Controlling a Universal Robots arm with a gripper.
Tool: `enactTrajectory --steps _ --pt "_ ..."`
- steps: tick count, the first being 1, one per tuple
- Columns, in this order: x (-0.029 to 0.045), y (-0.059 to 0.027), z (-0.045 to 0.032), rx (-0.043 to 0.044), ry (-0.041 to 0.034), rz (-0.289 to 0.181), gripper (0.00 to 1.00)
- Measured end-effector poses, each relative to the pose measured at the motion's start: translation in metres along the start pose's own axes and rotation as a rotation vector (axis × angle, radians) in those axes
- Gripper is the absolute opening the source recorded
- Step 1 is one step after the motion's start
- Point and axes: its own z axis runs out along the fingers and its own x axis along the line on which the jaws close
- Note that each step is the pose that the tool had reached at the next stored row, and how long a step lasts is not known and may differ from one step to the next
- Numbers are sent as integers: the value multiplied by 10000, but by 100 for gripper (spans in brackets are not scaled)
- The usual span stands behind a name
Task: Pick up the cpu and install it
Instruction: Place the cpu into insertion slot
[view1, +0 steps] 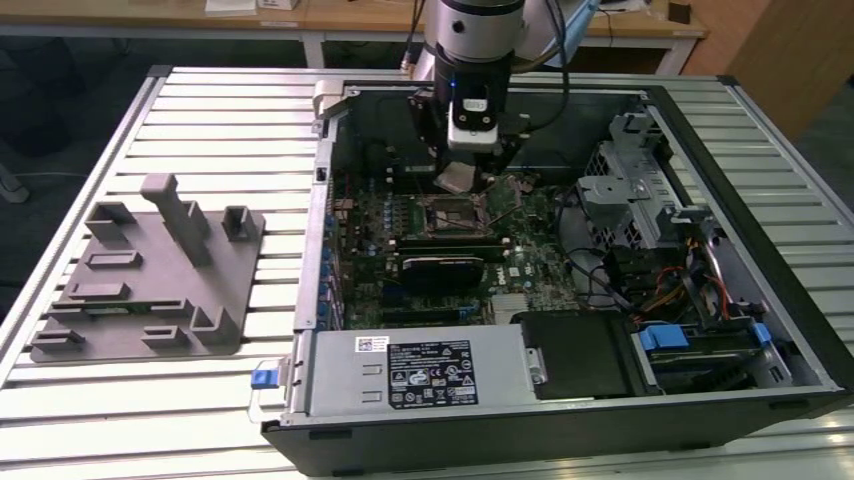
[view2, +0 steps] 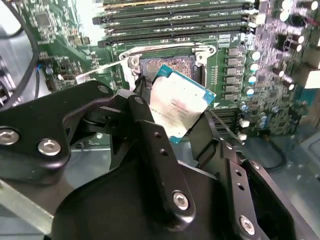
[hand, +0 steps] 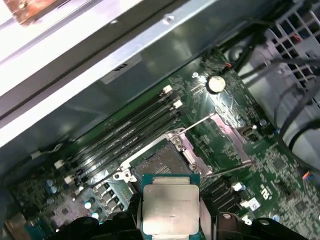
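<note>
Edge grip, basically: the gripper has its two fingers pinched in narrow on opposite sides of the cpu, so the shiny lid faces the second wrist view and, I'd guess, nothing squeezes the contact side. The chip sits tilted in the jaws in that view, while in the first wrist view it looks pretty square to the camera. It hangs in the air just above the socket without touching it, which makes sense to me since you'd want it lined up before it goes anywhere near those pins. The socket itself looks ready: its metal load plate is flipped back and the middle is bare. RAM slots run right beside it on the green motherboard. All of this is inside an open computer case lying on its side, power supply at the near end, so the board faces up for top-down reach. The case rests on a slatted metal table, with a grey moulded fixture well apart on the exterior view's left. Wooden desks run along the back of the room.
</note>
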Motion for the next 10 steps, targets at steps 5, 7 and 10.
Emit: enactTrajectory --steps 5,7,10 --pt "0 0 4 12 -30 915 55" --pt "0 0 5 17 -42 1274 55" --pt "0 0 6 24 -60 1819 55"
